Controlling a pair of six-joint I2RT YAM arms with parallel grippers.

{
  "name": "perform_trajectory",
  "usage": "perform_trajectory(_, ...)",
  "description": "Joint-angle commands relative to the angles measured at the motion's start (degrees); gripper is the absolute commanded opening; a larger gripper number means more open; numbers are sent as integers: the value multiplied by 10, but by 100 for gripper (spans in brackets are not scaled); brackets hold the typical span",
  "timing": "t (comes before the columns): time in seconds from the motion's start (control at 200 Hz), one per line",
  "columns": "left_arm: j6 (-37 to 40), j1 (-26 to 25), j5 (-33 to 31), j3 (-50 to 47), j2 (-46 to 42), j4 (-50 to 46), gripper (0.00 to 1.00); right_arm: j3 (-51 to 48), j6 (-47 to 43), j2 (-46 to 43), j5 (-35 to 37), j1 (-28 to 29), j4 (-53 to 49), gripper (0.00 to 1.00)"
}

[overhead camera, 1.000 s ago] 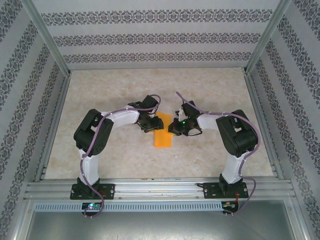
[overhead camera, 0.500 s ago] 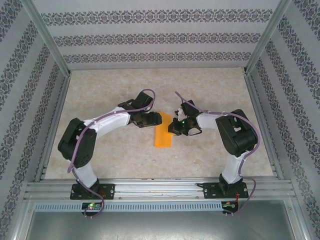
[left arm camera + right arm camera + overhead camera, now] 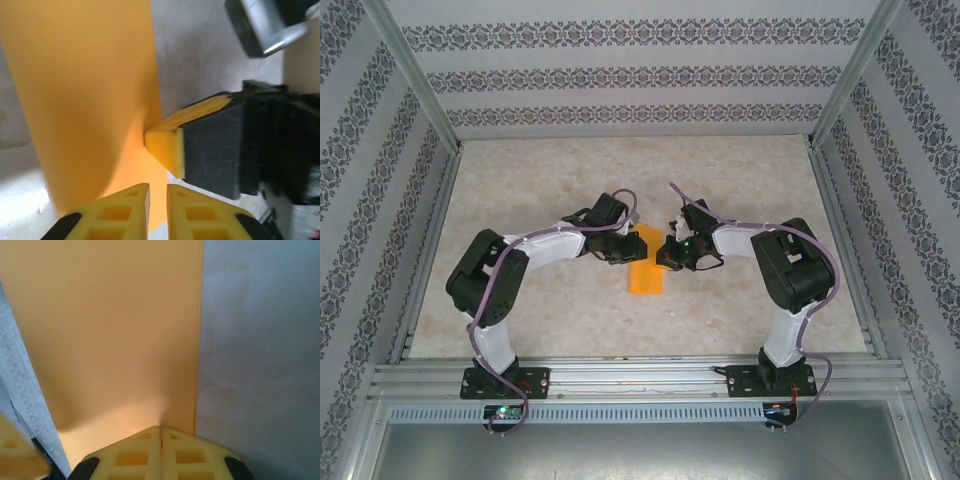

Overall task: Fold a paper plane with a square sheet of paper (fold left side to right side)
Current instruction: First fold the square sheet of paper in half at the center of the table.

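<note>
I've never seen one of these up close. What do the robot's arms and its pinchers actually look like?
Each arm has white links and chunky black joints, with a purple cable looping along it. The left gripper and the right gripper have bright yellow, waffle-patterned fingers. A green light glows on the right wrist.

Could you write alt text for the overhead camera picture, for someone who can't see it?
Two robot arms reach inward over a pale table, the left gripper and right gripper nearly meeting at the middle of a narrow folded strip of orange paper. Patterned walls surround the table.

even bright light; wrist close-ups soft, blurred
</note>
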Motion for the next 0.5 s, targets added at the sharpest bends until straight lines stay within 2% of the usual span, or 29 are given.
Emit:
perform_trajectory(0.0,-5,3,43,-3,16,57,14,-16,-14,42,84,7,-66,0)
perform_trajectory(0.195,-4,9,5,-17,38,52,13,-15,-20,44,91,7,-76,0)
perform_trajectory(0.495,-20,24,-8,-56,48,69,13,-8,-32,52,108,7,-101,0)
